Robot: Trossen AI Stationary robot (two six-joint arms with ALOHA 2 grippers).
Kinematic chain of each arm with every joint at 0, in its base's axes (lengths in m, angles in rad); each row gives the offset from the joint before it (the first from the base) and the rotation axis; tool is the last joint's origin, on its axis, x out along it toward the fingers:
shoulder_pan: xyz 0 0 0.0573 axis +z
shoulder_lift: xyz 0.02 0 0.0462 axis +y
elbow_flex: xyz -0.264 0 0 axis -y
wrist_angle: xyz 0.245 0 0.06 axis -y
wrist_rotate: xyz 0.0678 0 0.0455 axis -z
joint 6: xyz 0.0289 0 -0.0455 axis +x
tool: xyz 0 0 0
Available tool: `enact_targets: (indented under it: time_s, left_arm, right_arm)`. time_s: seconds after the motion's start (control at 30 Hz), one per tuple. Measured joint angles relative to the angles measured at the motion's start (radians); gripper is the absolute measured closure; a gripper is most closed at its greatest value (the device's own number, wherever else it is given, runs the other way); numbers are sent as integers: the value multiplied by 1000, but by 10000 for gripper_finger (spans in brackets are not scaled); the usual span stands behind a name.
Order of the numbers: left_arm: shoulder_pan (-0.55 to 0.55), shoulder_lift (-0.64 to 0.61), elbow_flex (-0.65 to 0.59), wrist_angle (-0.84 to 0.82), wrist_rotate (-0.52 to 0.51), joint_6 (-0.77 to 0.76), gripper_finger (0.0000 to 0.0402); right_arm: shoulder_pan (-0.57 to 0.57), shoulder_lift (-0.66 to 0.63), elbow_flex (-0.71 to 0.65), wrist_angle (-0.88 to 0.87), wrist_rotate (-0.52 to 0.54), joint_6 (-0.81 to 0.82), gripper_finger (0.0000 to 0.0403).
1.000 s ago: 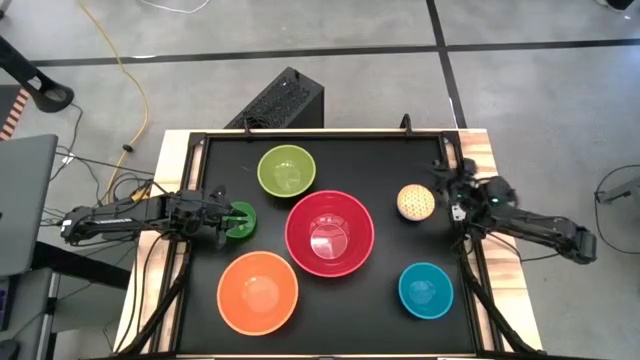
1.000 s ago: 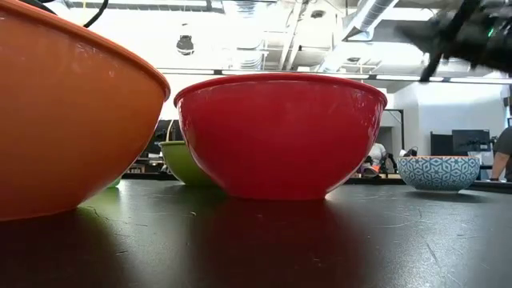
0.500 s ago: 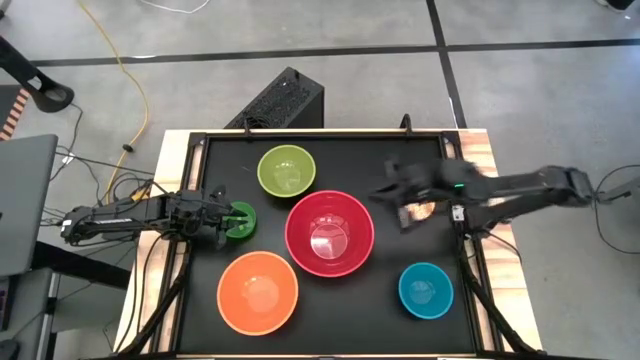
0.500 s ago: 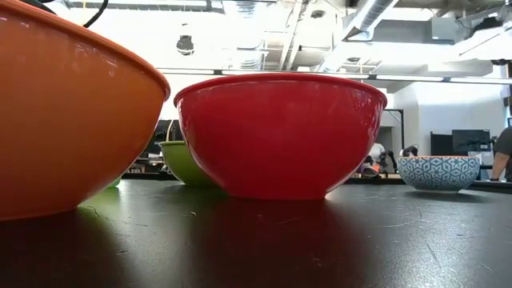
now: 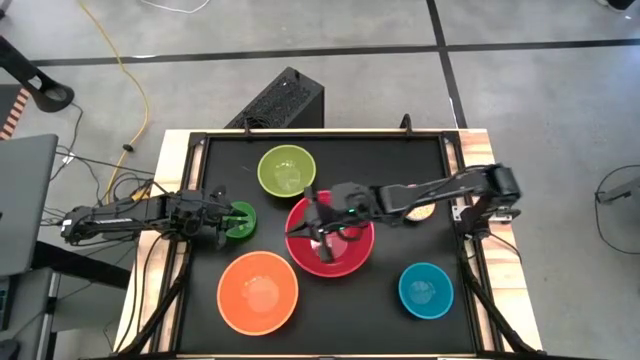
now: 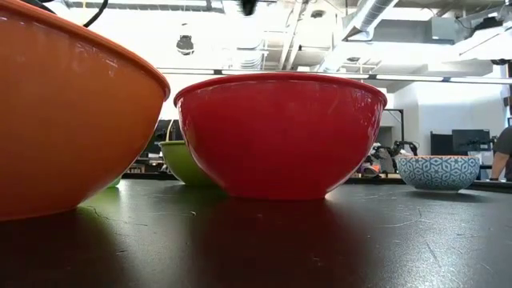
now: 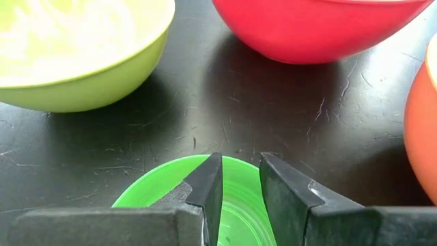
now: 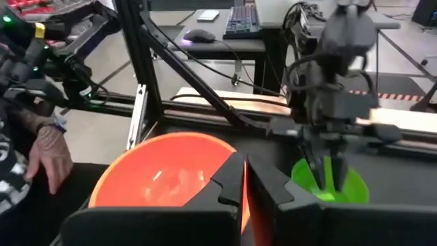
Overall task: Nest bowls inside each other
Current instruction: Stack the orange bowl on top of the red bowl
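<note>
None of the nesting was done when I looked down: all six bowls sat apart on my black table (image 5: 200, 300). The large round red-pink plastic bowl (image 5: 345, 250) sat at the centre, the round orange plastic bowl (image 5: 258, 291) at seven o'clock from it, the round lime green plastic bowl (image 5: 286, 171) at eleven, the round teal blue plastic bowl (image 5: 425, 290) at four, and the speckled pale yellow bowl (image 5: 424, 211) at two, partly hidden under my right arm. The small bright green plastic bowl (image 5: 240, 221) was at nine o'clock. My left gripper (image 7: 239, 179) hung over it with a narrow, empty gap between the fingers, so I judged it not pinching that bowl. My right gripper (image 5: 318, 226) hung over the red-pink bowl's nine o'clock edge, fingers pressed nearly together with nothing between them. Every bowl remained to be stacked, I judged.
</note>
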Motion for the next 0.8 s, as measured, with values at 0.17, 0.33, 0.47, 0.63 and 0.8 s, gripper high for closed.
enact_targets:
  time_s: [0.17,0.33,0.47,0.63,0.8]
  left_arm:
    - [0,0,0,0,0,0,315]
    - [0,0,0,0,0,0,315]
    - [0,0,0,0,0,0,315]
    - [0,0,0,0,0,0,315]
    - [0,0,0,0,0,0,315]
  right_arm:
    - [2,177,147,-32,-2,-77,334]
    - [15,337,293,-66,-1,-178,273]
    - [20,455,437,-132,-3,-176,208]
    - [9,583,630,-301,-3,-172,144]
    - [-6,695,793,-406,-3,-126,128]
